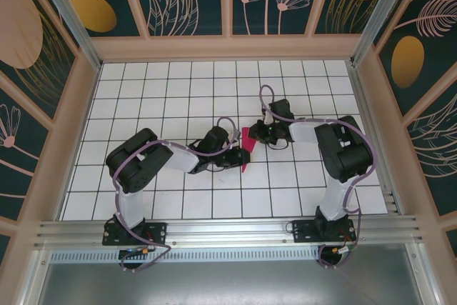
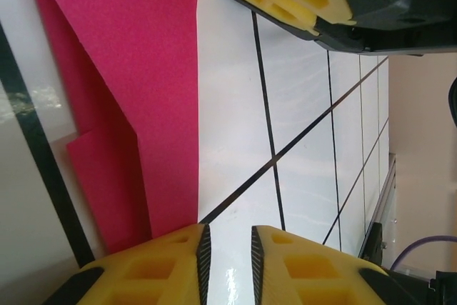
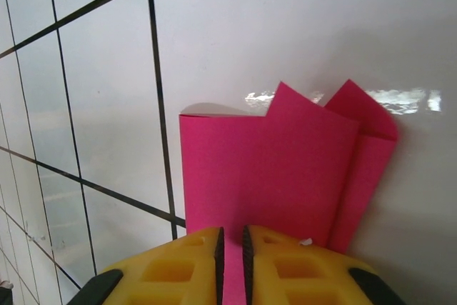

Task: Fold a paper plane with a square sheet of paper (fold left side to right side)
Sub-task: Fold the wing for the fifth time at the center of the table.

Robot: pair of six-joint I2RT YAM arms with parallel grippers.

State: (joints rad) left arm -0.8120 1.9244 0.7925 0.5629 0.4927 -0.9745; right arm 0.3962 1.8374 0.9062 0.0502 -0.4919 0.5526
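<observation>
- Nearest, the left claw (image 1: 238,157) sits low over the table (image 1: 143,91). Its pads (image 2: 178,262) stand a slim gap apart, with bare white tile between them, so it grips nothing.
- Just beside those pads in the left wrist view, the paper (image 2: 121,69) lies flat off to one side. Its straight edge runs down to one pad's tip, and I cannot tell whether they touch.
- From above, the paper is a narrow creased shape with its long axis running near to far. It lies between the two claws, the left claw on its near-left and the right claw (image 1: 259,133) on its far-right.
- Farther out, the right claw is closing on the paper's edge, with pink showing between its pads. Stacked layers and a folded flap spread away from it.
- Likely the fold swings the left side over that long axis towards the right. The left claw is nearer to that edge and should lift it while the right claw pins the paper.
</observation>
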